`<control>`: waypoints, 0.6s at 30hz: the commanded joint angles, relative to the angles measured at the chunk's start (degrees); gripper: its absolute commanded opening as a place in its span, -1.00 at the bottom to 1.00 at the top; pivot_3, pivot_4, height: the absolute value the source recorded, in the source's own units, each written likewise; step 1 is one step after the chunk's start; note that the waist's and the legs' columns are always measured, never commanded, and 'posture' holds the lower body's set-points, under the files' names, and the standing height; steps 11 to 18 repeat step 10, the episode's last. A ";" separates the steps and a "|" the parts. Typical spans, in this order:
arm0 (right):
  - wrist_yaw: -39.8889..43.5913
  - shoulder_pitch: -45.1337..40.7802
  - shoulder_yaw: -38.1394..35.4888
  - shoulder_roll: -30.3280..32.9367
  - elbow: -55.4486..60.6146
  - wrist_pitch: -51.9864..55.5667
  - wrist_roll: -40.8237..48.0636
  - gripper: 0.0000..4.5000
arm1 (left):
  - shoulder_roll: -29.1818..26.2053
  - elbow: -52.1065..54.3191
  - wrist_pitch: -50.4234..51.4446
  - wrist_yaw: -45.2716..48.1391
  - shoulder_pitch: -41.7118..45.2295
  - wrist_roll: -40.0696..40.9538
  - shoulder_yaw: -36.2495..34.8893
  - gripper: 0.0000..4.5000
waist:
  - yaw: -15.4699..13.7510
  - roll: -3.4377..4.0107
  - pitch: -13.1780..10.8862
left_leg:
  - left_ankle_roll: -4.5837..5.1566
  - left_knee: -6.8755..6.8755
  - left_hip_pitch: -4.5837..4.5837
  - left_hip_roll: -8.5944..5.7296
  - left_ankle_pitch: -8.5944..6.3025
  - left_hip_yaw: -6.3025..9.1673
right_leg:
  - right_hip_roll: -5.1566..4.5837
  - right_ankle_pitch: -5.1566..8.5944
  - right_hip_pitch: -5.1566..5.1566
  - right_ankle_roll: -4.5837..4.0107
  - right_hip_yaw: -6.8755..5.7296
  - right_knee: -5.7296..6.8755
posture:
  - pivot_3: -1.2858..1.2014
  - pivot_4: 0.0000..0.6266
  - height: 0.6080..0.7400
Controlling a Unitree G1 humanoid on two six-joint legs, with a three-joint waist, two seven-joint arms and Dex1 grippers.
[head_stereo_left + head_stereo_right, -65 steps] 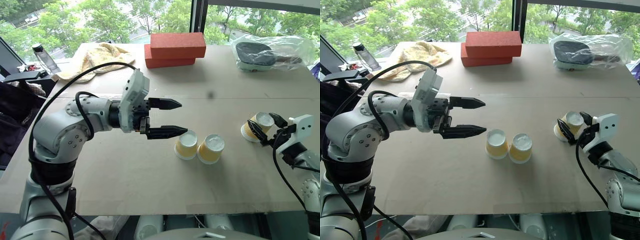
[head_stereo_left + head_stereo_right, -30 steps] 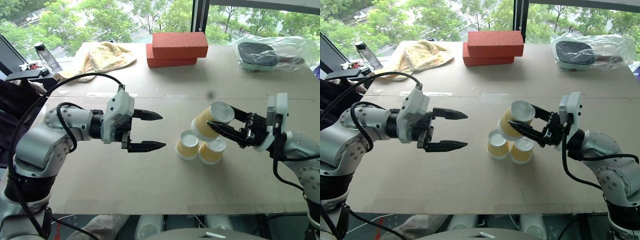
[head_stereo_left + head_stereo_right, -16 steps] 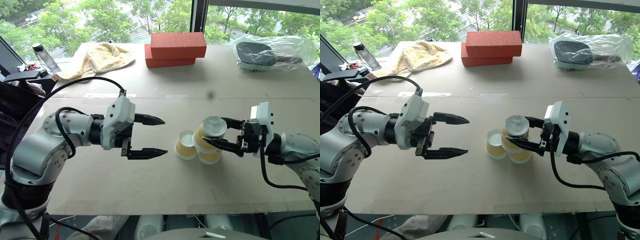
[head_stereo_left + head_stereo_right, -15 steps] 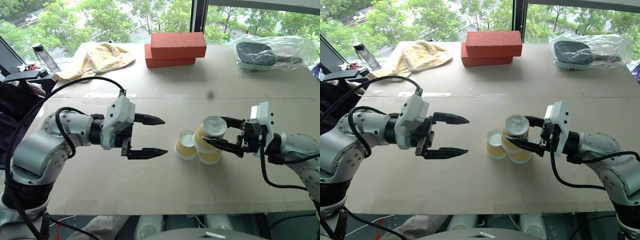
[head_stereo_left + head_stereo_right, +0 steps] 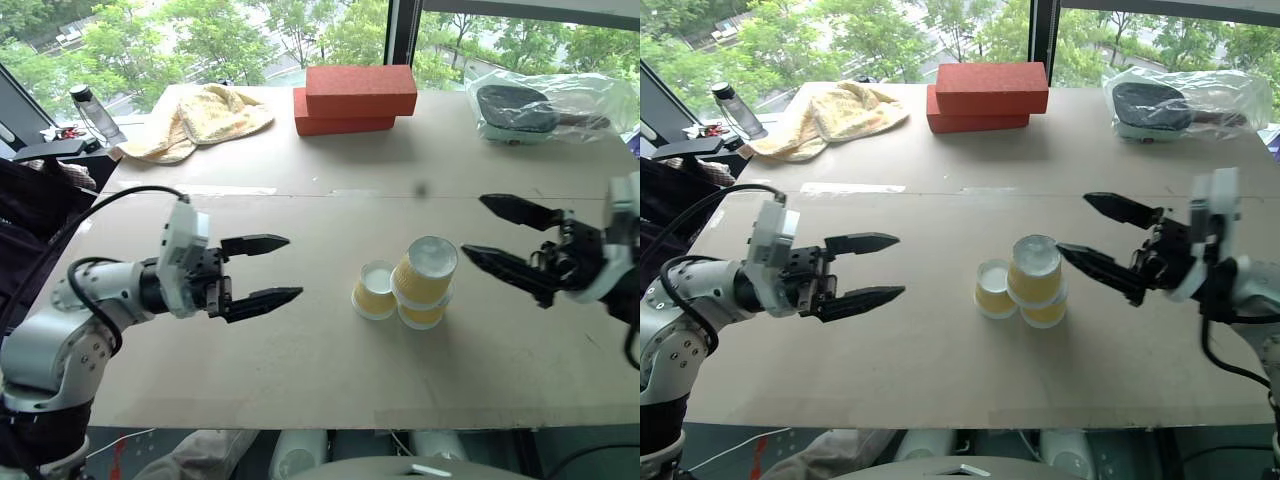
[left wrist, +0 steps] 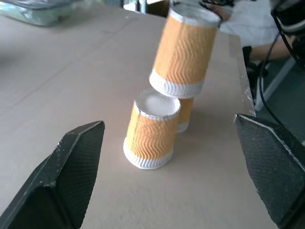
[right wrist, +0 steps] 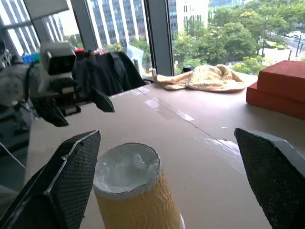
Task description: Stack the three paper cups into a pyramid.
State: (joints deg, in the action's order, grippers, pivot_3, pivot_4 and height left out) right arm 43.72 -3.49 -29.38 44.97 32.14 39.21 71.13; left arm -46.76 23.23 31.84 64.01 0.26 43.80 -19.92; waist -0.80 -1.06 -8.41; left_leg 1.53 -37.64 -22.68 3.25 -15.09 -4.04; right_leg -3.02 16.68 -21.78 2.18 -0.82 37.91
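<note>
and there it was: the top cup (image 5: pixel 426 270) sat upside down and tilted on the two base cups, the left base cup (image 5: pixel 374 291) and the right base cup (image 5: pixel 424 313), which stood inverted side by side mid-worktop (image 5: pixel 300 370). we had our right gripper (image 5: pixel 505 240) just to the right of the stack, fingers spread wide and holding nothing. our left gripper (image 5: pixel 262 270) hovered well apart on the other side, fingers equally wide and empty. two red bricks (image 5: pixel 355 98) lay stacked at the far edge.
</note>
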 commanded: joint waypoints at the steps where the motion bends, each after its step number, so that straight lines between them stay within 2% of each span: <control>1: 5.68 5.52 -4.16 0.32 -4.28 -0.99 -1.58 0.97 | 2.42 0.55 -3.69 -2.33 -4.63 -3.79 0.70 1.00 | 0.02 -0.05 0.03 | 0.03 0.00 0.06 0.00 -0.02 0.00 | -0.01 0.00 0.08 0.00 0.00 -0.01 | 0.03 -0.52 0.85; 3: 7.60 8.06 -1.90 -1.41 -9.03 -5.06 -8.40 0.97 | 4.45 -0.19 -4.78 -5.61 -6.31 -7.13 3.12 1.00 | -0.04 -0.16 0.11 | 0.06 0.00 0.08 -0.01 -0.03 0.00 | -0.02 0.00 0.10 0.00 0.01 -0.02 | 0.03 -0.52 0.85; 7: 11.81 9.70 6.45 -5.41 -23.37 -22.02 -28.63 0.97 | 8.64 -3.67 -8.92 -15.74 -8.36 -19.62 10.30 1.00 | 0.06 -0.15 0.14 | 0.07 -0.01 0.23 -0.07 -0.04 -0.06 | -0.01 -0.01 0.16 -0.02 0.09 0.06 | 0.03 -0.52 0.85; 10: 16.31 10.07 12.12 -7.29 -33.80 -34.75 -39.25 0.97 | 11.56 -4.86 -16.81 -17.11 -10.44 -25.22 14.08 1.00 | 0.17 -0.14 0.15 | 0.08 -0.01 0.28 -0.09 -0.04 -0.14 | 0.03 -0.01 0.16 -0.02 0.17 0.07 | 0.03 -0.52 0.85; 18: 16.31 10.07 12.12 -7.29 -33.80 -34.75 -39.25 0.97 | 11.56 -4.86 -16.81 -17.11 -10.44 -25.22 14.08 1.00 | 0.17 -0.14 0.15 | 0.08 -0.01 0.28 -0.09 -0.04 -0.14 | 0.03 -0.01 0.16 -0.02 0.17 0.07 | 0.03 -0.52 0.85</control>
